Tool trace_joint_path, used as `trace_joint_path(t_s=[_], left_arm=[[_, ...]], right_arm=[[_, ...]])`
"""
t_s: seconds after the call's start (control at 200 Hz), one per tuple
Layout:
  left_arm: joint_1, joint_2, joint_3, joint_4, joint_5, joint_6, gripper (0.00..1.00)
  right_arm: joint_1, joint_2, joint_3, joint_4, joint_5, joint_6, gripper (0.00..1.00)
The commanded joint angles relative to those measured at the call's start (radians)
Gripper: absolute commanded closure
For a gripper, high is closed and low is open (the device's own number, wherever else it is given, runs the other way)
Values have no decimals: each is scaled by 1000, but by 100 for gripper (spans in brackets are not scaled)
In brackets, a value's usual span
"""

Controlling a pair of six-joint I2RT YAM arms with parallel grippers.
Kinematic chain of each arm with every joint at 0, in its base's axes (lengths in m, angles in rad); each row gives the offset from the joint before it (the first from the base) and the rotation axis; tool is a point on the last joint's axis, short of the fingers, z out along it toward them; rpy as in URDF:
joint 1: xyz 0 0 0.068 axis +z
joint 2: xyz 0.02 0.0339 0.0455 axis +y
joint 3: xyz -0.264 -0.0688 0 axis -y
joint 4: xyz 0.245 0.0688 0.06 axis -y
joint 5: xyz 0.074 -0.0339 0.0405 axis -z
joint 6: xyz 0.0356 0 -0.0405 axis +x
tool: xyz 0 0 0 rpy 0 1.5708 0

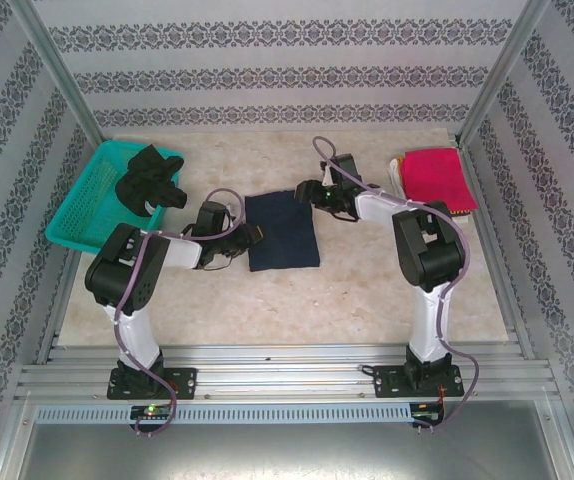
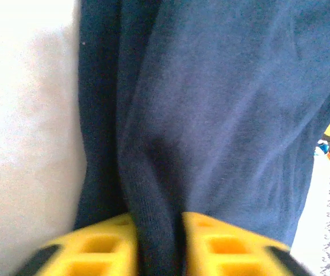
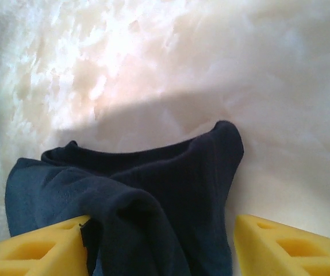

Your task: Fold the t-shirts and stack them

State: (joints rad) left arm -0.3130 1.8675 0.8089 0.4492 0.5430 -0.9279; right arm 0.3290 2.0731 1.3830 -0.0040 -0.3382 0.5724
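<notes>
Yellow fingers (image 2: 113, 244) of the left end effector (image 2: 159, 244) pinched a ridge of the navy t-shirt (image 2: 222, 115), that arm bent low over the counter (image 1: 367, 290). The folded shirt lay mid-counter between both arms. The right end effector (image 3: 162, 241), angled in at the shirt's far corner, stood open, cloth loose between fingers cut off by the frame; the red t-shirt (image 1: 435, 175) sat far right

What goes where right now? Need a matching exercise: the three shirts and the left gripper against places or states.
Things:
1. navy shirt
2. red shirt
3. black shirt
4. left gripper

Places or states:
A. in the teal basket, far left
B. clamped on dark blue cloth
C. flat in the middle of the table
D. folded, far right

Pairs: 1-C, 2-D, 3-A, 4-B
</notes>
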Motion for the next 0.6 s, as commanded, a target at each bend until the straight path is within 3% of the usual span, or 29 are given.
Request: trace_joint_path(t_s=[0.0, 0.125, 0.24, 0.325, 0.4, 0.5, 0.595], left_arm=[[-3, 17, 6, -28, -16, 14, 55], [2, -20, 36, -130, -58, 77, 40], [6, -23, 74, -212, -82, 129, 40], [6, -13, 94, -239, -83, 145, 39], [7, -15, 113, -276, -101, 169, 38], [9, -37, 163, -338, -150, 231, 33], [10, -36, 259, -448, -243, 314, 22]], right_arm=[[-8, 62, 67, -15, -22, -39, 40], [-11, 126, 122, -51, -15, -24, 55], [-7, 162, 164, -97, 31, -7, 71], [-4, 176, 196, -139, 40, -5, 72], [0, 156, 185, -141, 43, -12, 68], [1, 101, 146, -119, 34, -24, 47], [1, 29, 81, -77, 45, -26, 35]])
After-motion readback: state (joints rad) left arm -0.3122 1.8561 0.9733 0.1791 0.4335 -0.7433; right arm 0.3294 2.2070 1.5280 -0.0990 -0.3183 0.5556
